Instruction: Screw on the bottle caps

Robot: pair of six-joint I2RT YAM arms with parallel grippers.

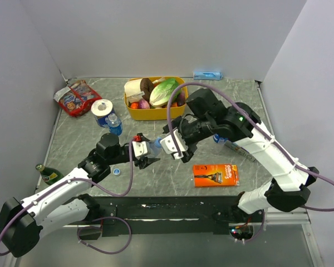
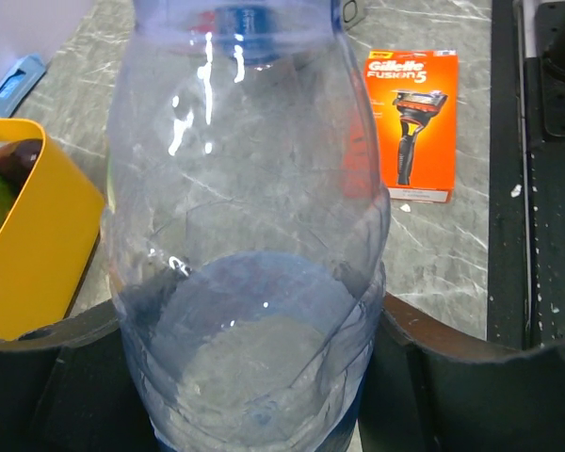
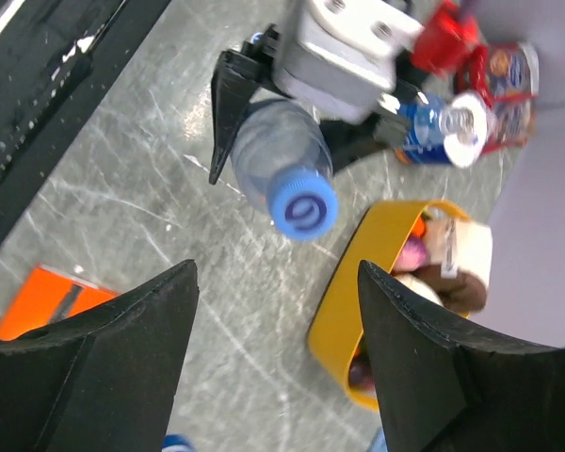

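Right of held bottle [image 2: 245, 235] | orange box [image 2: 411, 125] | reads Gillette Fusion5

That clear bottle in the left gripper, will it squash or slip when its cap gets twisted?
Probably light: the bottle looks empty. Its thin clear wall likely flexes under the left gripper, so it may slip or rotate when the cap is turned.

Wore white shells over black joints on left arm [image 1: 55, 192] and right arm [image 1: 273, 158]; trailed purple cables [image 1: 131, 169]; bore black wedge fingers [image 3: 122, 377] on the right gripper [image 3: 275, 268].
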